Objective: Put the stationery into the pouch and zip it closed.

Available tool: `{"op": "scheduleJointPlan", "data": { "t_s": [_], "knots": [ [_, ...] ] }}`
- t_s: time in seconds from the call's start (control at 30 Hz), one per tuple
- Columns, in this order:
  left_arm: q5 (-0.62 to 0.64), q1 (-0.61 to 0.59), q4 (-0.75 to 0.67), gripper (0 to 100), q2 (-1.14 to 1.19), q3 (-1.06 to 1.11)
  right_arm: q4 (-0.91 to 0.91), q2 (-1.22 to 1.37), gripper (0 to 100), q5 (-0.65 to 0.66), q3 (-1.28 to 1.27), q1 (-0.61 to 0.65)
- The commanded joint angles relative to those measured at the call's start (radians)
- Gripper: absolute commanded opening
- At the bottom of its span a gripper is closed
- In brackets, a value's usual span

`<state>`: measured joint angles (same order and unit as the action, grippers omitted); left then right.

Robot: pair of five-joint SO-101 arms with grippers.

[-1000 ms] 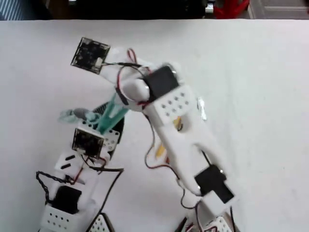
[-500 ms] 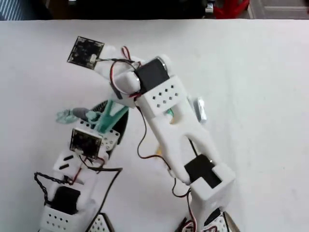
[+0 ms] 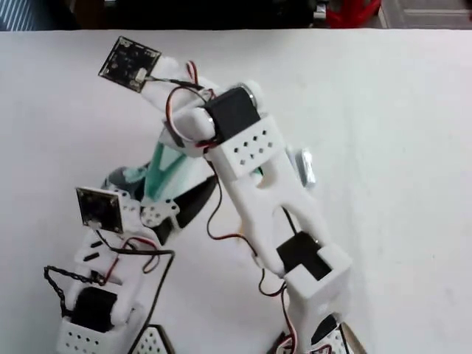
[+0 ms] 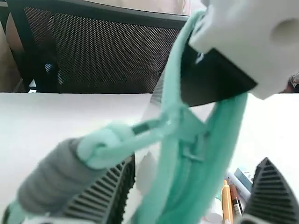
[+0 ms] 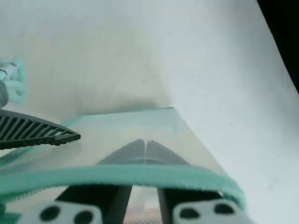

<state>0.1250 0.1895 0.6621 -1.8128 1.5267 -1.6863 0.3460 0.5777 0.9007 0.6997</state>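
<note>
We note that the left arm (image 3: pixel 110 247) has swung its wrist camera (image 3: pixel 97 206) leftward across the tabletop (image 3: pixel 383 110). The right arm (image 3: pixel 258 166) has edged forward, and more of the pouch (image 3: pixel 164 168) lies exposed between them.

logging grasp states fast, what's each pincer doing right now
left pincer: open, astride the zipper
right pincer: closed on the pouch
</note>
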Motion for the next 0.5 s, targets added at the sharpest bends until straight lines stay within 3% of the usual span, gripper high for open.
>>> {"op": "scheduleJointPlan", "data": {
  "t_s": [0.0, 0.2, 0.47],
  "knots": [
    [-0.098, -0.012, -0.037, 38, -0.01, 0.018, 0.045, -0.021, 1.8, -0.012, 0.029, -0.021],
    [-0.129, -0.045, -0.132, 31, -0.01, 0.097, 0.047, -0.062, 1.8, -0.029, 0.029, -0.059],
    [-0.132, -0.038, -0.133, 19, -0.01, 0.094, 0.054, -0.065, 1.8, -0.086, 0.025, -0.094]
  ]
}}
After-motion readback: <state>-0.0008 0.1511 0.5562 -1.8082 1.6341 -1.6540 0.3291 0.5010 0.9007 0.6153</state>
